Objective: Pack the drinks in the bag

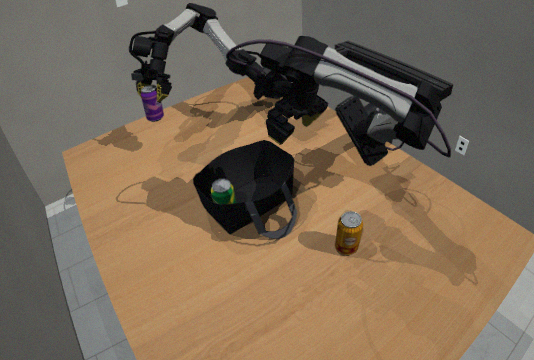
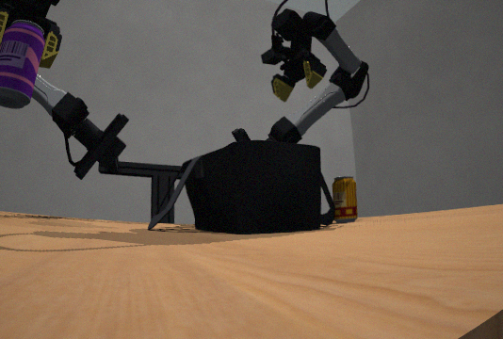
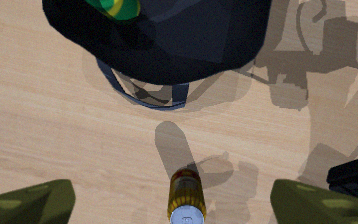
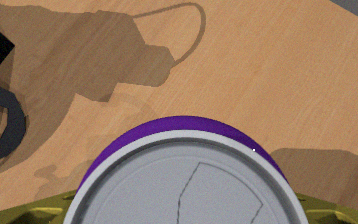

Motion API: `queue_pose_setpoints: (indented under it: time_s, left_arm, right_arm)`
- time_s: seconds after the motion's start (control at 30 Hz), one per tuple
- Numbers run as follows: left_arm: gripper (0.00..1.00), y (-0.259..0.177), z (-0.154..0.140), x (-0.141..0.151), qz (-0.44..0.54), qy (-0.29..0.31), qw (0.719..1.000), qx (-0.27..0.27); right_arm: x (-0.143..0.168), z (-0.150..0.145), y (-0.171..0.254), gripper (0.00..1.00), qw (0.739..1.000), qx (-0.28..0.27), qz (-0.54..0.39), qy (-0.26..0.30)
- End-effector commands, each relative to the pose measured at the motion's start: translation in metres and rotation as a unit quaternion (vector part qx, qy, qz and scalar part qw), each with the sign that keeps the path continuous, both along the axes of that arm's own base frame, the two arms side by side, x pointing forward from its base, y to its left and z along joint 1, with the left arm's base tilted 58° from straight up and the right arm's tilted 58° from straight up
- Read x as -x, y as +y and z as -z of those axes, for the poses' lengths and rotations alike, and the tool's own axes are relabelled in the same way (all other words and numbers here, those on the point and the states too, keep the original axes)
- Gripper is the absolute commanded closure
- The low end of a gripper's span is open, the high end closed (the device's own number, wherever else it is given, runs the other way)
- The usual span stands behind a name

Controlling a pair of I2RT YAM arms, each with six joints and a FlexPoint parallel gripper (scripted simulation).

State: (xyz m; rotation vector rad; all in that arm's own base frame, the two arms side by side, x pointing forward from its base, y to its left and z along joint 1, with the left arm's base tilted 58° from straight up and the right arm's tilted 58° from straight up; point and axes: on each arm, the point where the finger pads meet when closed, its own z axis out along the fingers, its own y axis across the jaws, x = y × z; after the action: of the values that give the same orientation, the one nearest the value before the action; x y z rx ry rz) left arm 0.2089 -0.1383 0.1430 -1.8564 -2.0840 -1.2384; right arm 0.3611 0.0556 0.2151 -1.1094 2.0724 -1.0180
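Observation:
The black canvas bag (image 1: 212,212) (image 2: 254,190) (image 3: 205,40) stands with its walls up. A green can (image 1: 222,193) (image 3: 117,7) is inside by one wall; its base is hidden. An orange can (image 1: 348,238) (image 2: 345,200) (image 3: 186,192) stands upright on the table beside the bag. My right gripper (image 1: 152,94) (image 2: 26,40) is shut on a purple can (image 1: 153,108) (image 2: 20,63) (image 4: 185,123), holding it nearly upright in the air, away from the bag. My left gripper (image 1: 296,126) (image 2: 298,83) is open and empty, high above the table; the orange can shows between its fingers in the left wrist view.
One bag handle (image 1: 256,219) (image 3: 181,95) hangs outward on the orange can's side. The other handle (image 2: 171,201) (image 4: 18,120) droops out on the opposite side. The arms' mounting beam (image 1: 395,64) (image 2: 141,169) is behind the bag.

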Motion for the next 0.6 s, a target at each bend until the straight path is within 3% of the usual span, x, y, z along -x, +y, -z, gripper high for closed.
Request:
queue_pose_setpoints:
  time_s: [0.0,0.2,0.27,0.4,0.5,0.57]
  left_arm:
    - [0.0,-0.009,-0.006,0.0,0.006,-0.003,1.0,0.014]
    - [0.0,-0.009,-0.006,0.0,0.006,-0.003,1.0,0.014]
    - [0.0,-0.009,-0.006,0.0,0.006,-0.003,1.0,0.014]
    - [0.0,-0.009,-0.006,0.0,0.006,-0.003,1.0,0.014]
    - [0.0,-0.009,-0.006,0.0,0.006,-0.003,1.0,0.014]
    - [0.0,-0.009,-0.006,0.0,0.006,-0.003,1.0,0.014]
  right_arm:
    - [-0.006,-0.031,0.023,0.33,0.998,-0.047,-0.025,-0.047]
    - [-0.008,-0.031,0.023,0.33,0.997,-0.049,-0.025,-0.052]
    - [-0.004,-0.016,0.013,0.33,0.999,-0.031,-0.024,-0.034]
    - [-0.006,-0.025,0.018,0.33,0.998,-0.037,-0.031,-0.045]
    - [-0.004,-0.014,0.013,0.33,0.999,-0.031,-0.026,-0.034]
    - [-0.008,-0.027,0.015,0.33,0.998,-0.038,-0.026,-0.048]
